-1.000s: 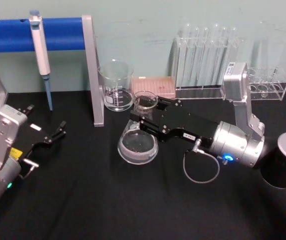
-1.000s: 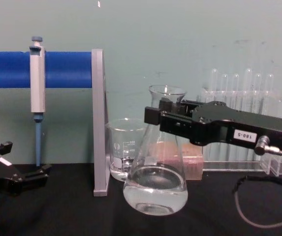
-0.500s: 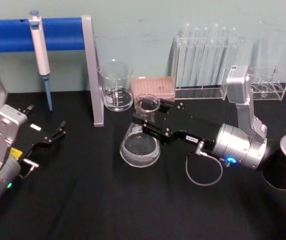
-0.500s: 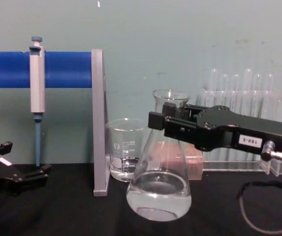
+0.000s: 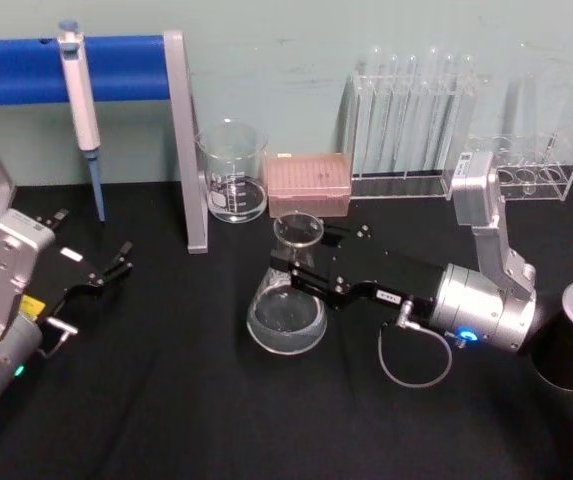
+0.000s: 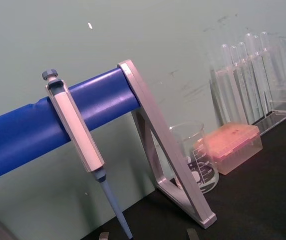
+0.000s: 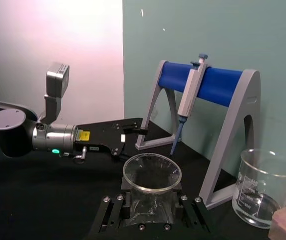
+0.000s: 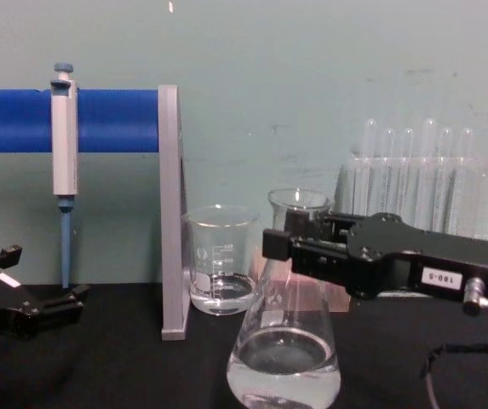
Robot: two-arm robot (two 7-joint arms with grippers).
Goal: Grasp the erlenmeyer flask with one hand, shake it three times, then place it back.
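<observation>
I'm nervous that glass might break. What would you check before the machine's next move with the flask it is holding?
1. Grip: right claw shut on the neck of the clear glass conical flask: ok.
2. Flask upright: ok.
3. Clear liquid sits low in the wide base, far below the rim: ok.
4. Flask base resting on the black table: cannot tell.
5. Gap to the straight-sided glass beaker behind it: ok.
6. Left claw open, parked at the far left, away from the flask: ok.
</observation>
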